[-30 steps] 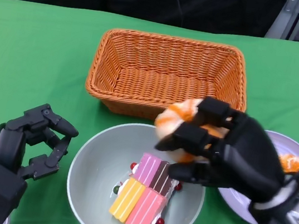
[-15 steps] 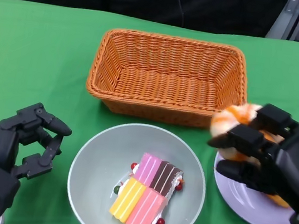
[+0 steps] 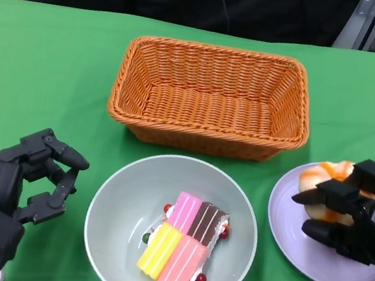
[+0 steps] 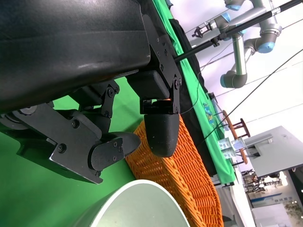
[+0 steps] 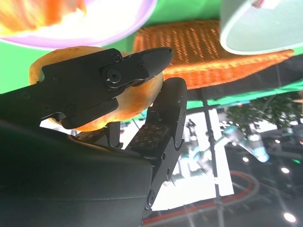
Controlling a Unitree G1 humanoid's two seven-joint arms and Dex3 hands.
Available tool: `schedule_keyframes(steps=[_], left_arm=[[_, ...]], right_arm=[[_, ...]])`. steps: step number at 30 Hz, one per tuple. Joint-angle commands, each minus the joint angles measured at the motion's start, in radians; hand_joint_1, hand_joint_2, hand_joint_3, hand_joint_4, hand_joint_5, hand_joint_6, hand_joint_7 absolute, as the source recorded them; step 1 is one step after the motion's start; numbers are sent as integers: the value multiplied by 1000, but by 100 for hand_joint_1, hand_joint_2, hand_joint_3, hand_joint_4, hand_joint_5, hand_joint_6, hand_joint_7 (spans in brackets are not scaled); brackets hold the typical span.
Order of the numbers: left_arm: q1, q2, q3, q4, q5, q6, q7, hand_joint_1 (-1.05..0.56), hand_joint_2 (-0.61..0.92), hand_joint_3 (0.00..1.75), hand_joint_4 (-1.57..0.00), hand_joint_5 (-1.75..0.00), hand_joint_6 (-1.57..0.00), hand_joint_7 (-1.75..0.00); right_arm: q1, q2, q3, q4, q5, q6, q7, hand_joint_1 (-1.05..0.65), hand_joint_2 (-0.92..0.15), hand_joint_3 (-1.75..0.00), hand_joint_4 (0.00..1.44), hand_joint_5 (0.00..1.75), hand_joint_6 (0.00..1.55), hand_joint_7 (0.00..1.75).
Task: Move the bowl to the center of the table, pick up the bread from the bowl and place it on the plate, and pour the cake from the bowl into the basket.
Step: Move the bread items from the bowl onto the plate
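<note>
The grey bowl [image 3: 119,201] sits at the front middle of the green table with the striped cake [image 3: 183,242] inside it. My right hand [image 3: 356,219] grips the orange-and-white bread [image 3: 327,177] over the lilac plate [image 3: 293,234] at the right. The right wrist view shows the bread [image 5: 137,99] between my fingers [image 5: 94,78], with the plate [image 5: 118,28] close by. My left hand [image 3: 22,183] rests left of the bowl, fingers only slightly apart and holding nothing. The empty wicker basket [image 3: 211,98] stands behind the bowl.
The table's dark back edge runs along the top of the head view. Open green cloth lies at the far left and far right of the basket. The basket [image 4: 184,175] and bowl rim [image 4: 137,203] show in the left wrist view.
My right hand has carried the bread from above the bowl rightward and down over the plate. The left hand has barely moved.
</note>
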State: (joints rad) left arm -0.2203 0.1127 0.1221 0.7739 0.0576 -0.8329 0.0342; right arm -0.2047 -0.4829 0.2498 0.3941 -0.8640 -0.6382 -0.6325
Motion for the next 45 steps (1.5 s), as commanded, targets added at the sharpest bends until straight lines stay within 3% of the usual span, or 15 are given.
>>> schedule_keyframes(steps=[1, 7, 13, 19, 28, 33, 39, 45], left_arm=[[-1, 17, 7, -7, -17, 5, -6, -1, 64, 83, -81, -142, -81, -117], [2, 28, 4, -1, -13, -15, -9, -1, 64, 84, -80, -143, -80, -118], [10, 26, 3, -10, -16, -8, -7, 1, 64, 85, -80, -141, -80, -118], [14, 23, 2, -20, -9, -6, 3, 1, 63, 86, -80, -142, -81, -117], [13, 30, 3, -13, -5, -9, 3, 1, 63, 87, -80, -142, -83, -117], [12, 32, 3, -6, -8, -19, -3, 1, 63, 86, -81, -142, -84, -116], [12, 29, 2, -10, -9, -14, -2, 0, 63, 86, -80, -142, -82, -117], [6, 33, 1, 5, -8, -27, -5, 1, 64, 85, -81, -142, -82, -117]], right_arm=[[2, 6, 8, 61, 38, -27, -13, -18, -88, 0, 82, 131, 97, 53], [-50, 45, 60, 217, 20, -47, -73, -16, -87, 0, 87, 118, 104, 41], [-145, 85, 120, 402, -11, -39, -173, -18, -87, 0, 86, 123, 106, 37], [-192, 93, 157, 496, -9, -34, -218, -18, -87, 0, 85, 122, 108, 30], [-206, 85, 177, 544, 8, -19, -212, -18, -87, 0, 85, 112, 110, 21], [-205, 84, 183, 547, 8, -3, -217, -17, -86, 0, 85, 117, 113, 17], [-188, 68, 207, 489, -27, 52, -238, -26, -88, -1, 81, 109, 108, 8], [-165, 61, 215, 426, -44, 106, -242, -37, -89, 0, 77, 85, 103, 2]])
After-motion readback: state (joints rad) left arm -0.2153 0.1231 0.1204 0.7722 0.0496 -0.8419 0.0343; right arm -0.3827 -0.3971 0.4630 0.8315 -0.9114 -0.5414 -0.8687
